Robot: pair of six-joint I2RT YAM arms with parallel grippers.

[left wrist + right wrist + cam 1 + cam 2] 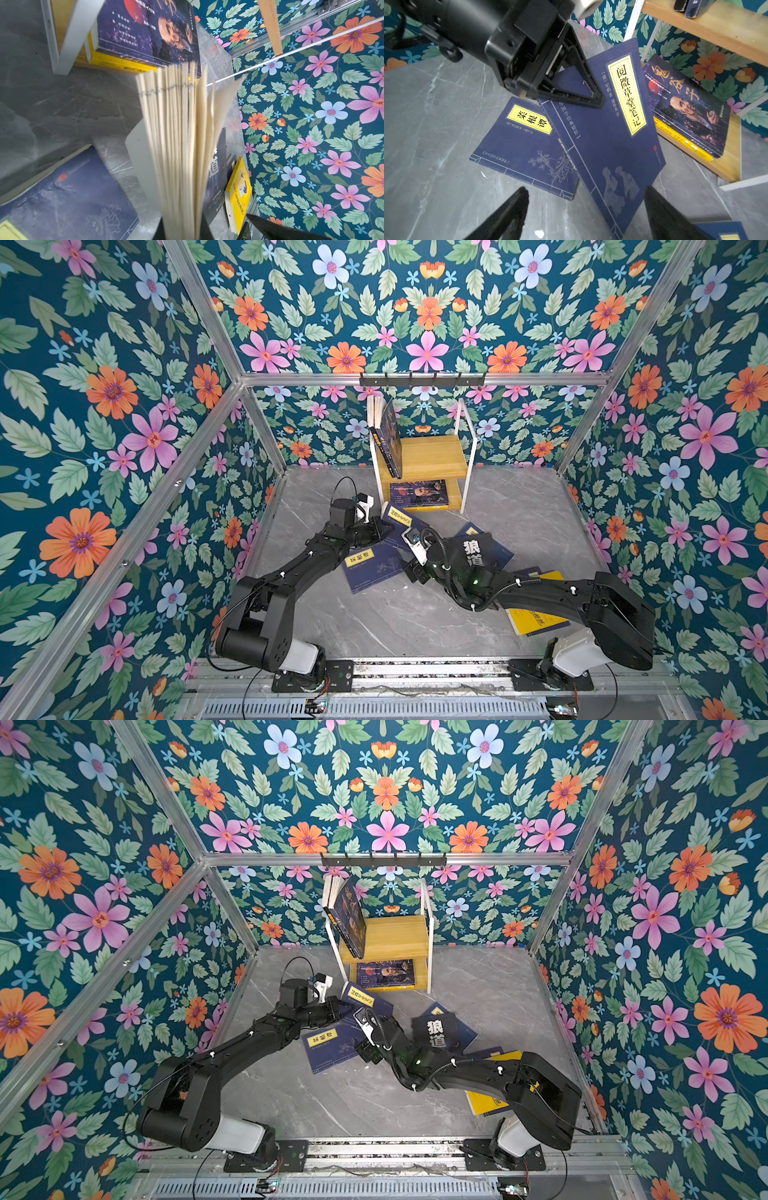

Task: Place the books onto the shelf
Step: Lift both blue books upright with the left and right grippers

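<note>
My left gripper [377, 526] [591, 97] is shut on a navy book with a yellow label [400, 519] [616, 133]. It holds that book tilted on edge just in front of the shelf [432, 456], and its pages [180, 135] fan out from the jaws. My right gripper [406, 558] [585, 189] hangs open beside the held book's lower corner, with nothing between its fingers. Another navy book [372, 568] [525, 149] lies flat beneath. A black wolf book [478, 551] and a yellow book [536, 618] lie under my right arm. Books [386, 435] lean on the top board. An old-man-face book [419, 494] [149, 31] lies on the lower board.
A black hook rail [422, 380] hangs on the back bar above the shelf. Floral walls close in three sides. The grey marble floor [519, 510] lies bare to the right of the shelf and in front between the arm bases.
</note>
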